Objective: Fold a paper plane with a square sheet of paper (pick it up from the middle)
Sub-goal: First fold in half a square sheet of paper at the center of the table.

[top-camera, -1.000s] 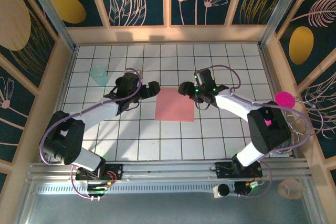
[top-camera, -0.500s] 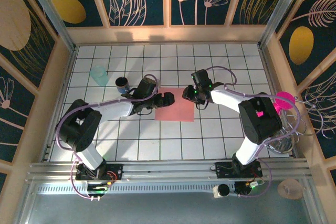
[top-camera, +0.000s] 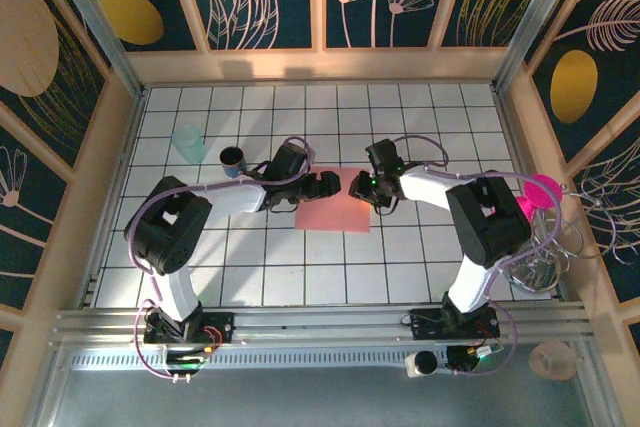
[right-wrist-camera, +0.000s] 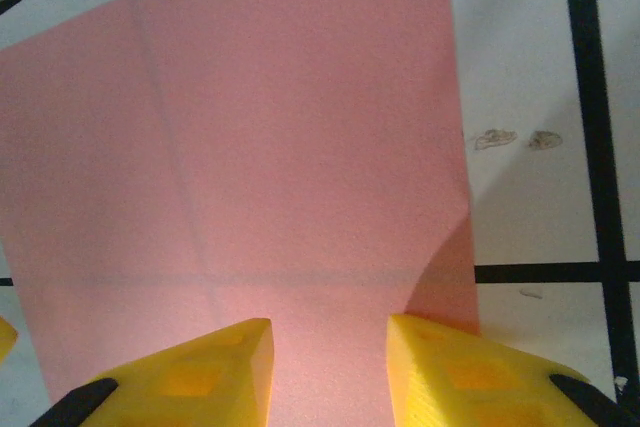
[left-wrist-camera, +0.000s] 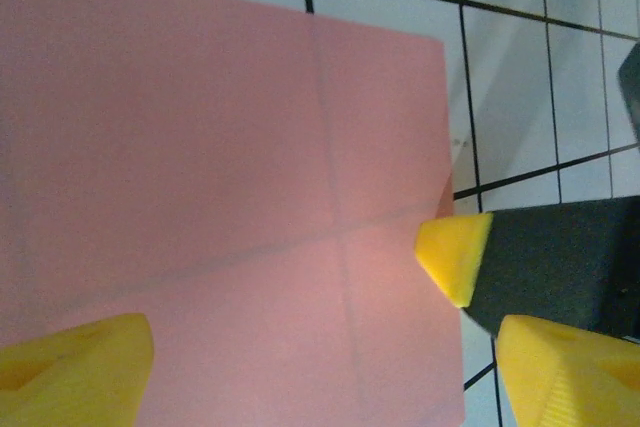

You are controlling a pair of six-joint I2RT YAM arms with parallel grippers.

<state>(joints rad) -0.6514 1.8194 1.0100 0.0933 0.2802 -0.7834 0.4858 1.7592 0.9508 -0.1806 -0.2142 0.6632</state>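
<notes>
Spreads left gripper [top-camera: 328, 185] wide over paper [top-camera: 335, 209]; rests right gripper [right-wrist-camera: 330, 347], narrowly parted, on its edge. Up close, faint tile lines; overhead, cup [top-camera: 187, 143], disc [top-camera: 541, 190].

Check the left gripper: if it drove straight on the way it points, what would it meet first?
Probably the square sheet of paper, lying flat under the open left gripper; a fingertip of the right gripper sits beyond, off-line, though depth is unclear.

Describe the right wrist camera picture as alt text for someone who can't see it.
A salmon-pink square sheet of paper lies on a white tiled table, faint tile lines showing through it. At the bottom, the right pincer's two yellow fingertips stand apart over the sheet's near edge.
</notes>
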